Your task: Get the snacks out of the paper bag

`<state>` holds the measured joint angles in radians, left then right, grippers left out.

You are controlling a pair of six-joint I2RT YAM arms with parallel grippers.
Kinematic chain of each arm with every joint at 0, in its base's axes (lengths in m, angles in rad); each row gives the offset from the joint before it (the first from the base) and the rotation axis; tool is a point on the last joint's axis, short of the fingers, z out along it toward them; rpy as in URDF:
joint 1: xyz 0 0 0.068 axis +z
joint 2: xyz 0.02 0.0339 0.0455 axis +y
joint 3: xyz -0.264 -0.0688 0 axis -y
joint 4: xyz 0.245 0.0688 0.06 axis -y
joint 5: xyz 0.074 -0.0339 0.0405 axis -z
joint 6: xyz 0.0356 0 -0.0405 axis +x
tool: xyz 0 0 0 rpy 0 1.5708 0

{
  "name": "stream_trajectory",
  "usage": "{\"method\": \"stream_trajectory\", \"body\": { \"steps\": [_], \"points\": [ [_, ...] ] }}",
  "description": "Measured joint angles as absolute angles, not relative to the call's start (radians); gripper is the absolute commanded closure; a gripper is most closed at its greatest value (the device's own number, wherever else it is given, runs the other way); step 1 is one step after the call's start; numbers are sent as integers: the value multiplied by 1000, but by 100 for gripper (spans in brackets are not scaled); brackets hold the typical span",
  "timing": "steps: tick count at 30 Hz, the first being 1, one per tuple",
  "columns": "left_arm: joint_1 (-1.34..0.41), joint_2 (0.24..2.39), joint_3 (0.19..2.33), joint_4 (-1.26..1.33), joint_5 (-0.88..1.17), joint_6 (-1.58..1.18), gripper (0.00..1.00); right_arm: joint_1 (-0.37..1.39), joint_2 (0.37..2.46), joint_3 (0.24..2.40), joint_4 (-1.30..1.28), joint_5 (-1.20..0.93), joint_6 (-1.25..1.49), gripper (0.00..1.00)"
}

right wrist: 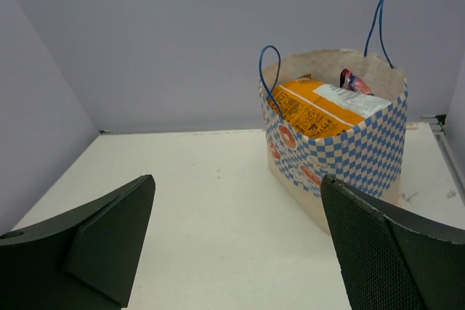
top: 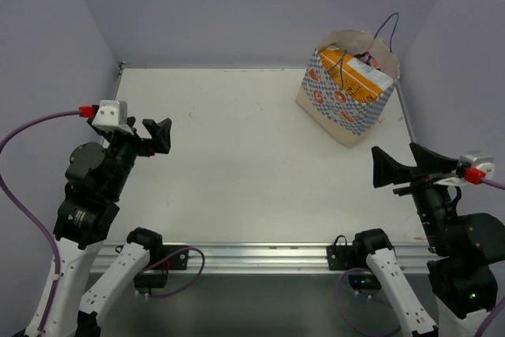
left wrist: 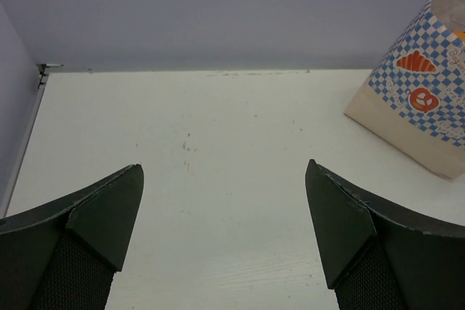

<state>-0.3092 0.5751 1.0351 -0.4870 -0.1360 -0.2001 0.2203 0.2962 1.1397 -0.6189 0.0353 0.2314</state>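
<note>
1. White table (top: 237, 155), lilac walls (top: 237, 5).
2. Snacks (right wrist: 354, 81) inside upright paper bag (top: 347, 104); orange packet (right wrist: 320, 110) topmost.
3. R gripper (top: 394, 166) near bag, L gripper (top: 160, 136) far from bag; both spread, empty.
4. Pre-reach; next: R into bag mouth, pinch orange packet.

Blue-and-white checked paper bag (right wrist: 341, 152) with red-orange emblems — orange packet (right wrist: 320, 110) inside — on white table (top: 237, 163).

Paper bag (right wrist: 349, 161): matt beige paper, printed checks. Orange packet (right wrist: 320, 110) inside: glossy crinkly film. Table (top: 252, 171): smooth matt white. Near rail (top: 260, 258): bare metal. Left gripper (left wrist: 224, 168) pads (left wrist: 62, 274): matt black, fine mesh texture.
</note>
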Motion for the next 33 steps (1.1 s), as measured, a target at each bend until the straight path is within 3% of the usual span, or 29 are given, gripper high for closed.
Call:
{"method": "stream_trajectory", "body": {
  "steps": [7,16,22,27,29,33],
  "points": [
    [-309,632,1017,-486,-78,-228,0,220,471,1131,-599,41,302,1],
    [-309,686,983,-488,20,-253,0,198,933,1266,-524,131,319,2],
    [-309,673,966,-488,40,-255,0,86,1233,1373,-460,14,221,7],
    [-309,658,949,-489,53,-255,0,69,1345,1372,-459,-105,116,12],
    [-309,659,945,-488,56,-255,0,72,1359,1365,-449,-156,81,17],
    [-309,666,940,-488,59,-254,0,72,1381,1347,-423,-214,18,46]
  ]
}}
